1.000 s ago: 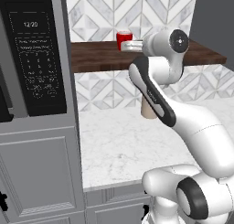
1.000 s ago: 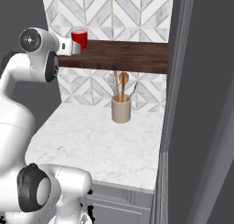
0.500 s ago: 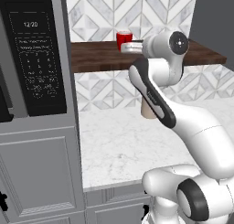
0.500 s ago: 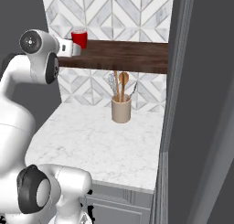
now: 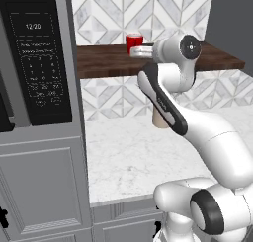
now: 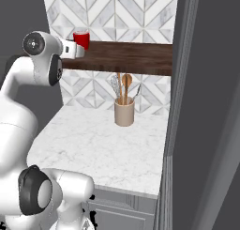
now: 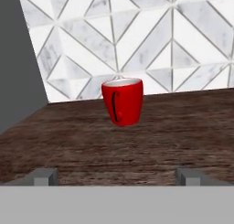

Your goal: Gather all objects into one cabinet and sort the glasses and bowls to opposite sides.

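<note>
One of the glasses, a glossy red cup point(image 7: 122, 101), stands upright on the dark wooden shelf point(image 7: 151, 145), close to the tiled wall. My gripper point(image 7: 116, 176) is open and level with the shelf top. It faces the cup from a short way off, and nothing is between its fingertips point(image 7: 44, 175). From the left base the red cup point(image 5: 134, 40) sits just behind my gripper point(image 5: 136, 51). From the right base the cup point(image 6: 81, 37) stands just above and behind the gripper point(image 6: 80, 50). The bowls are out of view.
A beige crock with wooden spoons point(image 6: 124, 111) stands on the marble counter point(image 6: 89, 144) below the shelf. A black microwave point(image 5: 34, 63) sits in grey cabinetry at the left. A tall dark grey panel point(image 6: 206, 107) bounds the right side.
My hand has sunk slightly, staying in front of the red cup. The cup has not moved and the jaws stay open.
</note>
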